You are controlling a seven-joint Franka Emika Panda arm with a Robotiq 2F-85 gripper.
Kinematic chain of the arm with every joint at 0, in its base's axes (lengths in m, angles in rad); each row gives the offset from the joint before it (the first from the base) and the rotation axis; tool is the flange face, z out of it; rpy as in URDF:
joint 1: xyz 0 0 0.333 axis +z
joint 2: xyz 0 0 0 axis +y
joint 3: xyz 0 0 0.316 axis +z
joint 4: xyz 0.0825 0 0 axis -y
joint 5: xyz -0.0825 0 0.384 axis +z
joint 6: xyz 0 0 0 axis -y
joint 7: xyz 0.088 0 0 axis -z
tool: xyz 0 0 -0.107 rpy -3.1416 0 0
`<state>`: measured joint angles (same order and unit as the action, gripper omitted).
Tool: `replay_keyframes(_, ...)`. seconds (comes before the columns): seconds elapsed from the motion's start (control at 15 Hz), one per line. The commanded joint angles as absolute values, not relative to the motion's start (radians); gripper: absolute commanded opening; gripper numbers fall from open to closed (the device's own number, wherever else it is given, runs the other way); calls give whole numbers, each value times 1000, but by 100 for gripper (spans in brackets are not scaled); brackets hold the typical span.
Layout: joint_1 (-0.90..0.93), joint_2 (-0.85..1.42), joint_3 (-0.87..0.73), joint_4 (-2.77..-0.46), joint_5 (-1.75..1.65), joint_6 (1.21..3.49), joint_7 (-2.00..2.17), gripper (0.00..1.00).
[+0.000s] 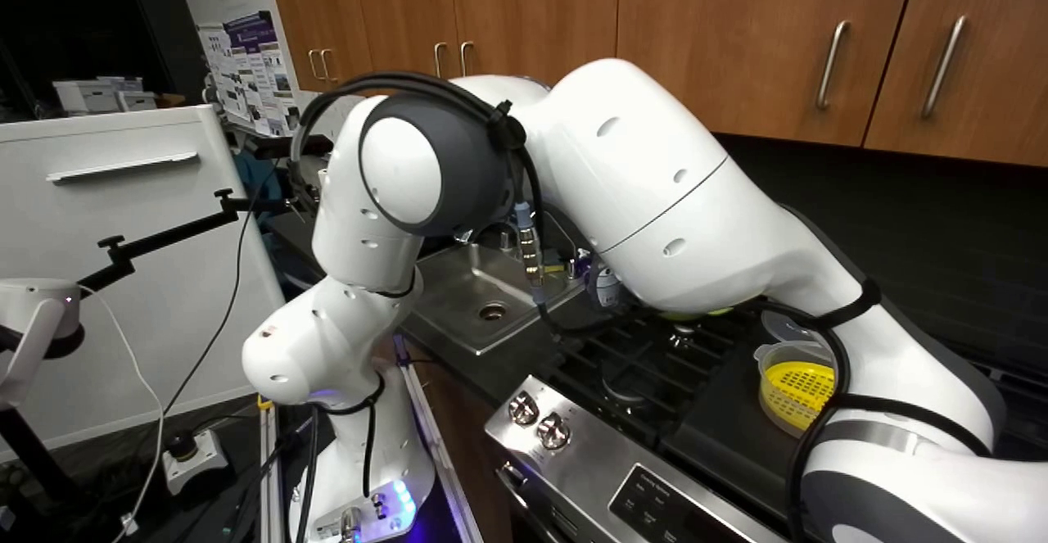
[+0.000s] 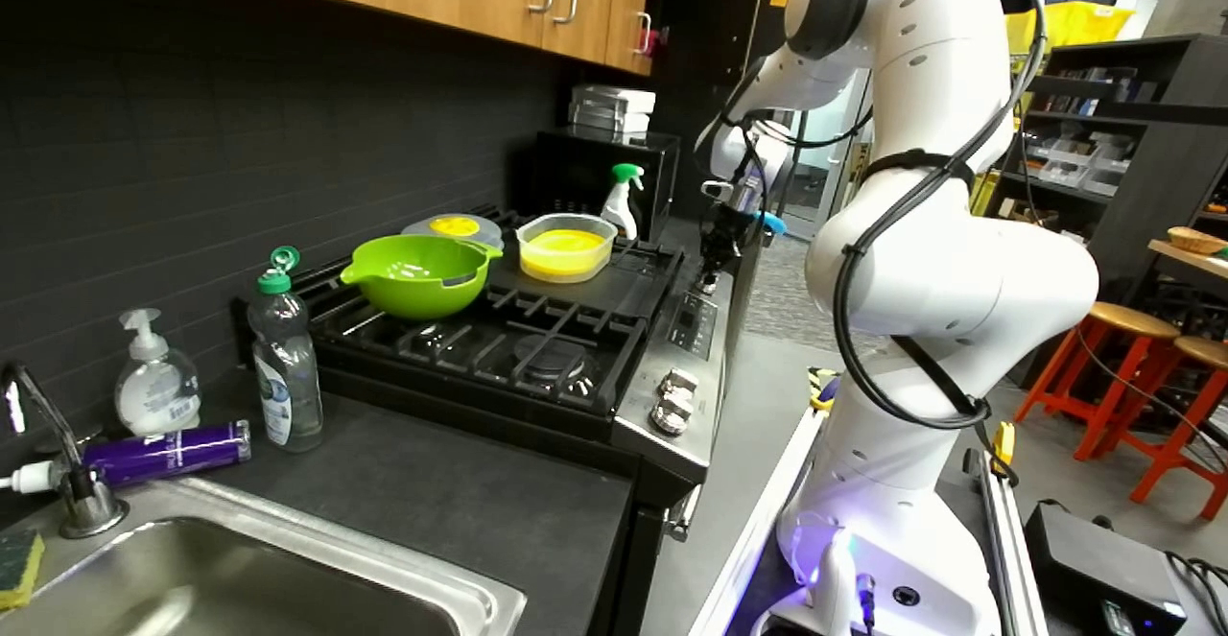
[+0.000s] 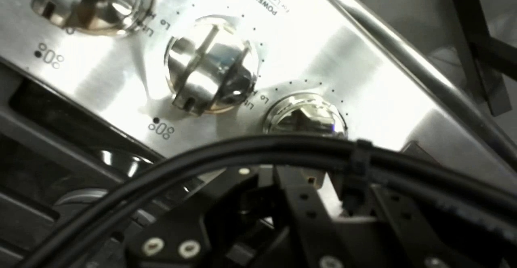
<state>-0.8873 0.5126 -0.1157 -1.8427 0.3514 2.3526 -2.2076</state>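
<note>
Stove knob, just beyond your gripper

Item: stove knob, metal, rightmost of three in your wrist view, seated on the stainless control panel.
Station: in an exterior view, your gripper points down over the panel's far end; a bright metal piece shows right at its tips, too small to identify surely.
Fingers: closed; the black cable crosses in front, so you cannot tell whether they touch or pinch the knob.
Bearing: knob straight ahead of you, its far half showing past the cable.
Axis: raised bar unreadable, near half covered. The middle knob, to its left, has a bar slanting from far right to near left.
Also listed: left knob, farther off; burner grates, left of your gripper.
</note>
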Motion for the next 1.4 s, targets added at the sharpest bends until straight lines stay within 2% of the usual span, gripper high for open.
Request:
replay_keyframes(0.0,-929,615,-101,-1799,322,2431,-2412,6)
replay_keyframes(0.4,-964,622,-117,-1777,296,2425,-2721,6)
replay_keyframes(0.47,-1100,608,69,-1766,151,2441,-2620,6)
replay_keyframes(0.73,-1257,622,209,-1802,-121,2531,-2631,6)
replay_keyframes(1.07,-1400,712,242,-1815,-552,2763,-2604,6)
replay_keyframes(1.13,-1357,667,231,-1821,-448,2679,-2596,49)
replay_keyframes(1.2,-1309,675,164,-1827,-391,2714,-2640,26)
replay_keyframes(1.33,-1374,697,227,-1813,-466,2696,-2595,36)
